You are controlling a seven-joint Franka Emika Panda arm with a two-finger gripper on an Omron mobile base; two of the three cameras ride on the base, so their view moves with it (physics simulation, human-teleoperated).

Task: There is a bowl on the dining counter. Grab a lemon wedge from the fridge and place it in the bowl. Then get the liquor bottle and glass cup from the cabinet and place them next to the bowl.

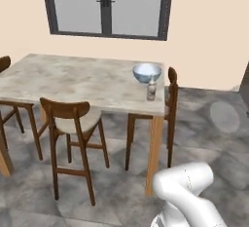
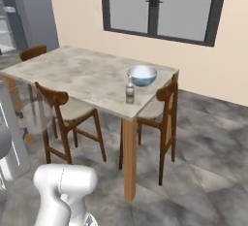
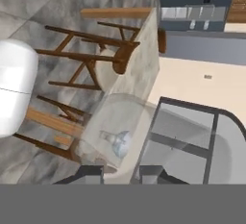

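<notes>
Pale blue-white bowl (image 1: 147, 72) sits near the dining counter's (image 1: 73, 80) far corner; slim liquor bottle (image 1: 151, 89) stands upright beside it, at the counter's edge. Clear glass cup (image 3: 117, 127) appears held between the fingertips.

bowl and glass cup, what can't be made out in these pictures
- Bowl inside: rim and angle hide any lemon wedge, both base views.
- Glass cup: hand view, base cut off behind the fingertips; contact unclear.
- Liquor bottle label: too small to read.
- Fridge: distant, details blurred.
</notes>
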